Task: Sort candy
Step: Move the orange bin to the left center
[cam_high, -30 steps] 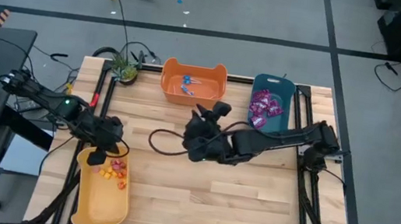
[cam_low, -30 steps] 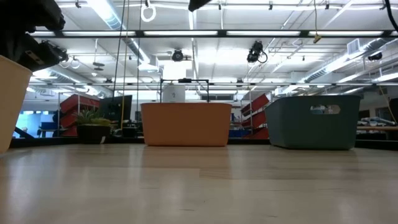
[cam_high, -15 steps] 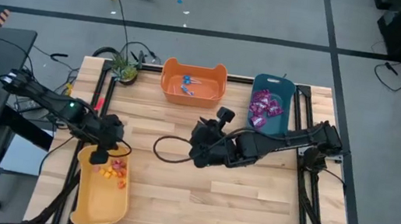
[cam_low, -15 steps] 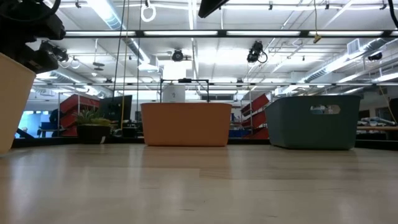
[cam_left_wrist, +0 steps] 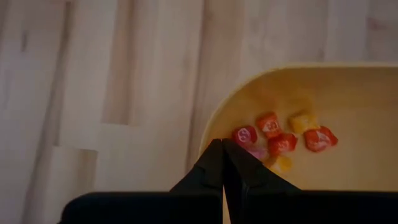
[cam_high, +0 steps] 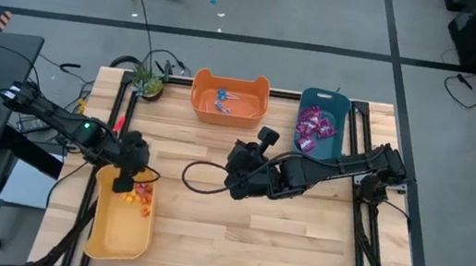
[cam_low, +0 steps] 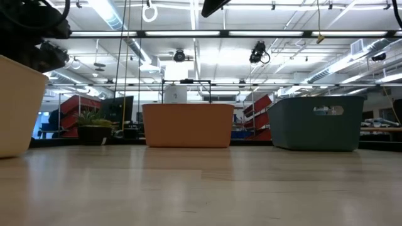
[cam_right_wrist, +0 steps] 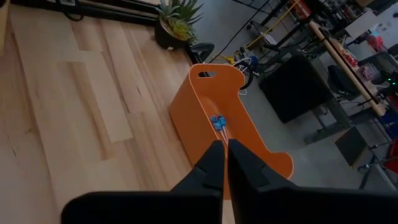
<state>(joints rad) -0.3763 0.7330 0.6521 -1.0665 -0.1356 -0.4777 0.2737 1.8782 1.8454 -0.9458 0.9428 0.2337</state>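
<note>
Small orange and red candy pieces lie in the yellow bin at the near left. My left gripper is shut at that bin's far rim. Blue lollipops lie in the orange bin at the far middle. Purple packets fill the teal bin at the far right. My right gripper hangs shut above the middle of the table, holding nothing and pointing toward the orange bin. My left gripper meets the yellow bin at its far rim, close to the candy pieces. It comes steeply from above, one finger over the bin's inside and one over the table outside. The fingers hide the contact itself. The bin's bottom rests on the table.
A potted plant stands at the far left corner. A black cable loop hangs beside my right gripper. Bare wood spreads over the near middle and right. In the low view the yellow bin stands at the left.
The yellow bin has slid a little toward the table's far edge and its middle, staying on the table, while my left gripper tipped further down at its rim. My right gripper has drawn back slightly toward the right, turned, and shut.
</note>
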